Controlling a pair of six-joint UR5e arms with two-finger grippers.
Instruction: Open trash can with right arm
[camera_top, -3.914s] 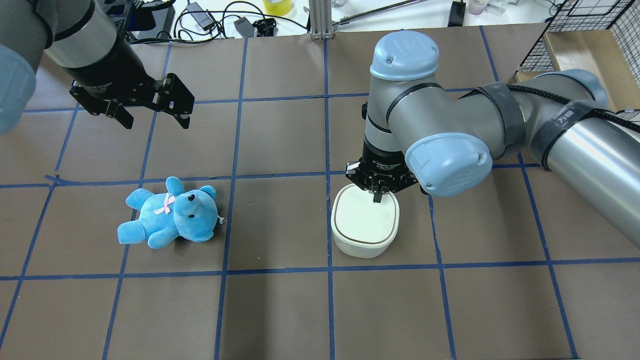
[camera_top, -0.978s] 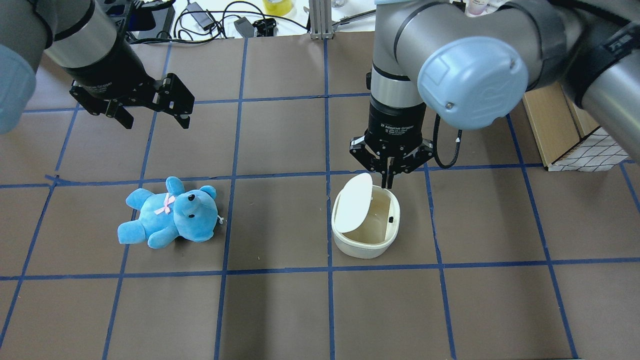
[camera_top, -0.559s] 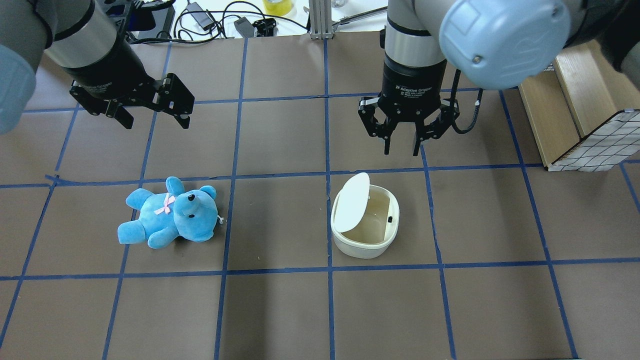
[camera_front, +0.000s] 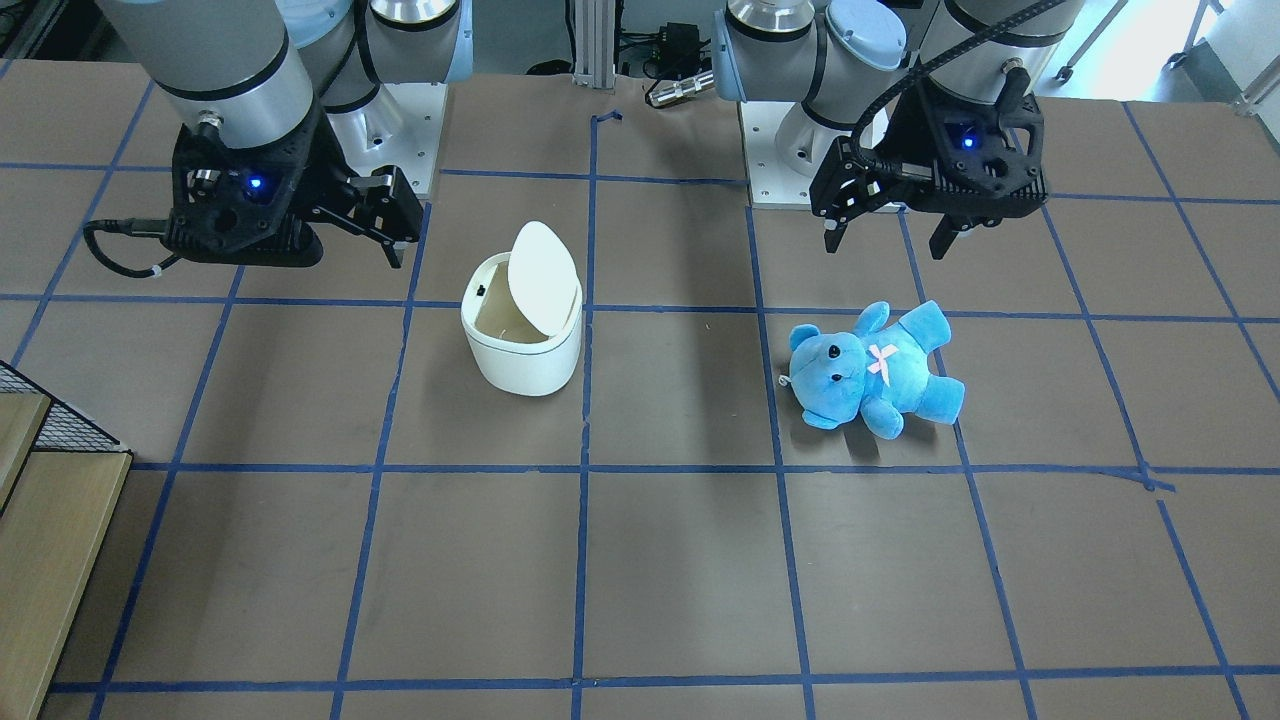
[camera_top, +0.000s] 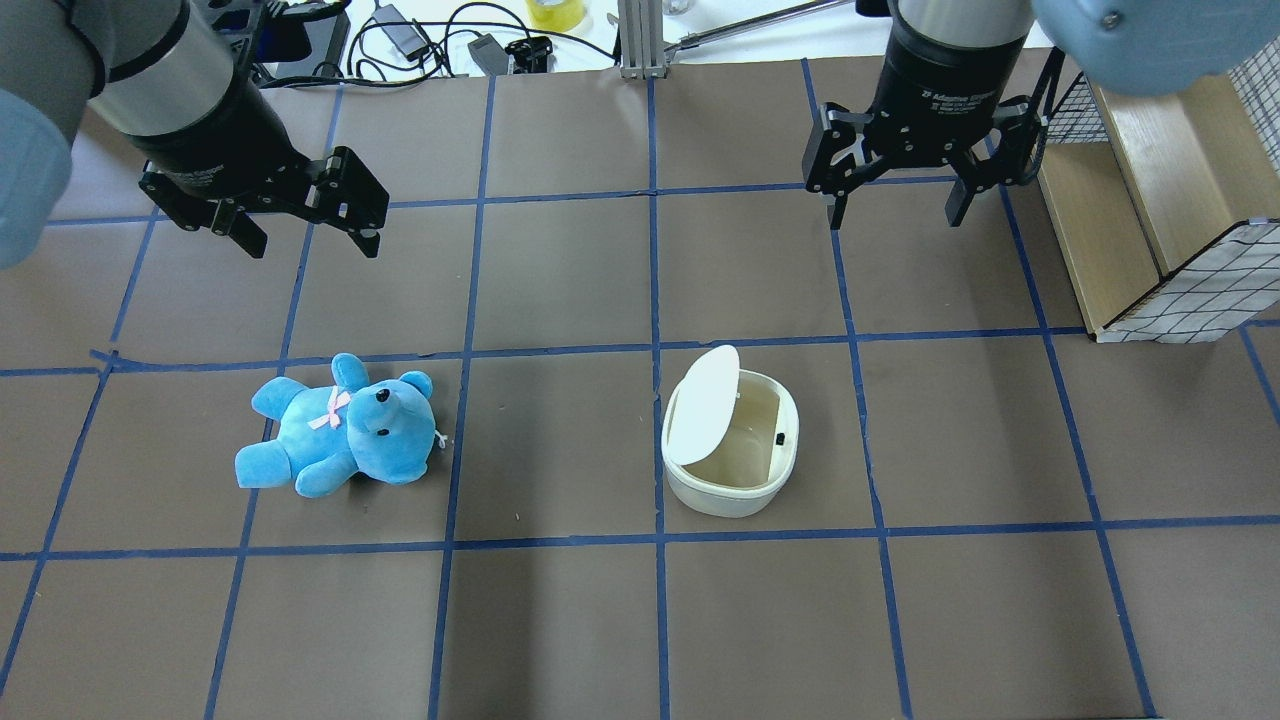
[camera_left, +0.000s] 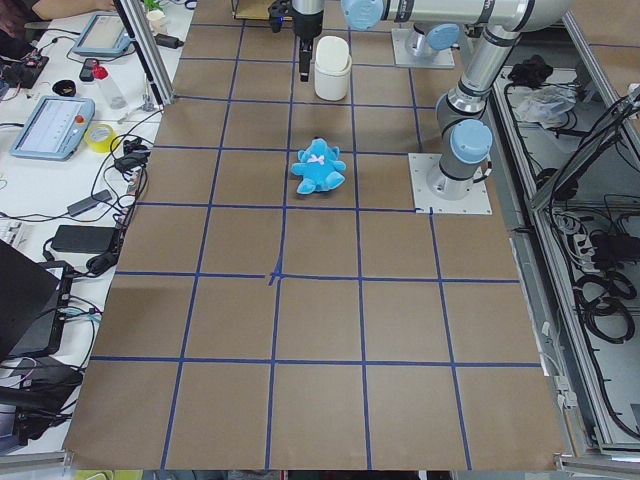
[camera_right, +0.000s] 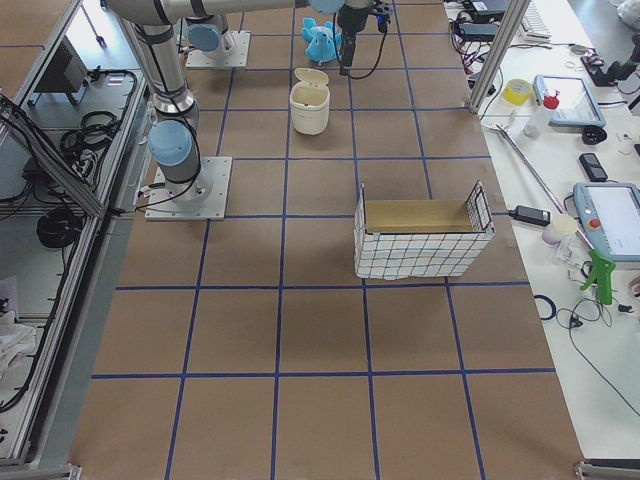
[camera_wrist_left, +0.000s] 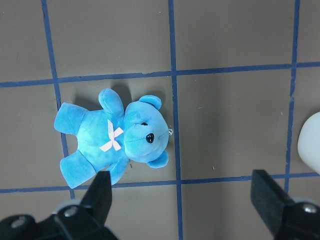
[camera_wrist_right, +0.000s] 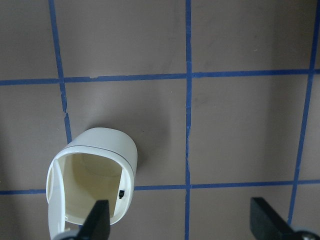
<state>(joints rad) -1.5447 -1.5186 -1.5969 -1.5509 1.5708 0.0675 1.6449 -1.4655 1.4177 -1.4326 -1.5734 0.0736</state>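
The white trash can (camera_top: 725, 495) stands right of the table's middle with its flip lid (camera_top: 703, 405) tilted up and its inside showing. It also shows in the front view (camera_front: 522, 360) and the right wrist view (camera_wrist_right: 107, 150). My right gripper (camera_top: 893, 215) is open and empty, high above the table, beyond the can and to its right, touching nothing. My left gripper (camera_top: 312, 245) is open and empty, hovering beyond the blue teddy bear (camera_top: 340, 425). In the left wrist view the bear (camera_wrist_left: 115, 137) lies beyond the left finger's tip.
A wire-mesh basket with a wooden box (camera_top: 1160, 200) stands at the far right, close to my right gripper. Cables and small devices (camera_top: 420, 40) lie along the far table edge. Blue tape lines grid the brown table.
The can's lid has gone from shut to flipped open. My right gripper has risen off the can, moved away to the far right and opened wide. The left arm has not moved.
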